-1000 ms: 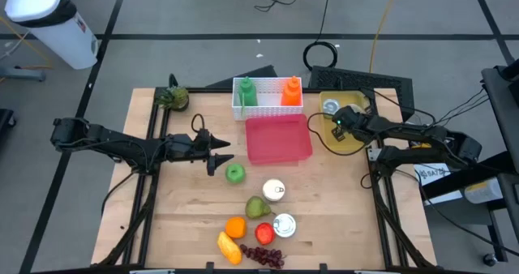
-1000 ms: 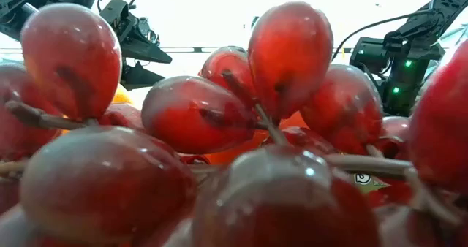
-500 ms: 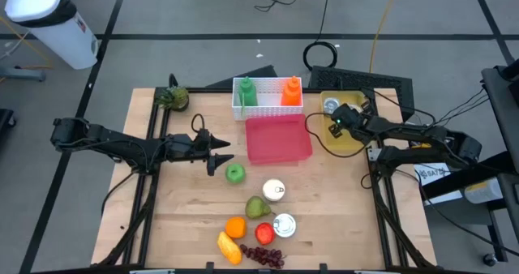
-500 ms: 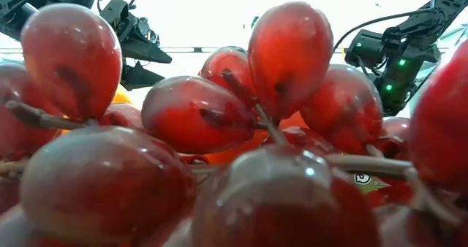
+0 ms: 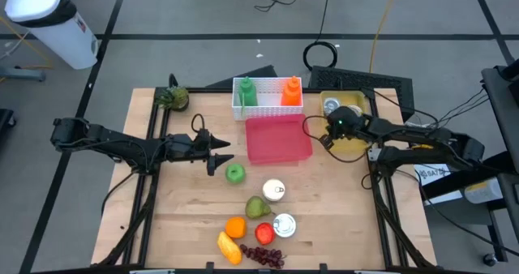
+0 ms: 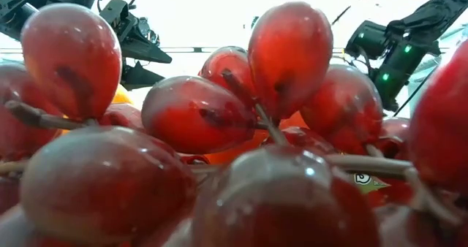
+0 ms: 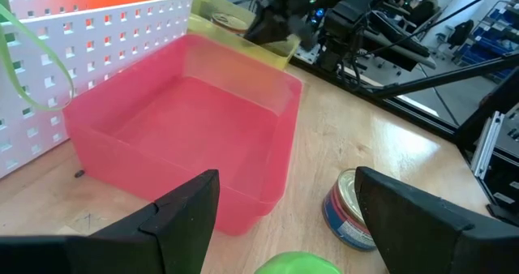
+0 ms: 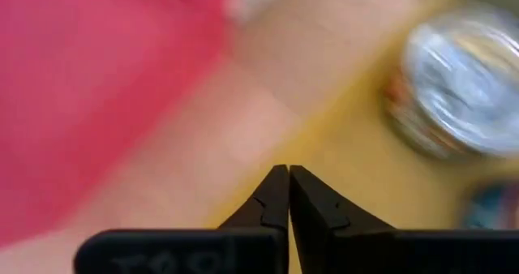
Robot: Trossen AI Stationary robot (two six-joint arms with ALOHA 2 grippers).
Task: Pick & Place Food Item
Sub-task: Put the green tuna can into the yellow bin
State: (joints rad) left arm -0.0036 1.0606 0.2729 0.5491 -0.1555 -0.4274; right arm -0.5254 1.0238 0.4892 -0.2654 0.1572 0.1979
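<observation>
Right gripper [image 8: 287, 194] has its fingers [image 8: 272, 201] pinched together with nothing between them, tips touching. It's hanging over the near edge of the yellow tray [image 5: 354, 140] at the right rear of the worktop [image 5: 186, 225], just beside the pink bin [image 5: 278, 139]. There's a silver-topped can [image 8: 458, 100] sitting in that yellow tray, blurry in the wrist view so no label to read.

Left gripper [image 5: 217, 160] is out over the middle-left of the worktop, fingers [image 7: 174, 217] spread wide and holding nothing, pointed at the pink bin with the green apple [image 5: 235, 173] right below the tips. The left wrist view also catches a can [image 7: 350, 209] lying on the wood just past the apple, with a red and blue label, but I can't make out the text.

Behind the pink bin is a white perforated basket [image 5: 267, 107] with a green bottle [image 5: 246, 92] and an orange bottle [image 5: 291, 91] standing in it.

The food is mostly clustered at the front: a green pear [image 5: 257, 207], another round can [image 5: 284, 224], a tomato-looking red thing [image 5: 264, 233], an orange [image 5: 235, 226], a yellow-orange piece [image 5: 229, 247] and a bunch of red grapes [image 5: 265, 257] right at the front edge. Those grapes pretty much fill the low view, so it's basically useless. A leafy green item [image 5: 173, 98] sits alone at the rear left corner.

Worktop is light wood on a black frame. Grey floor with dark tape lines, loose cables behind, and a white bin [image 5: 50, 21] off to the rear left.
</observation>
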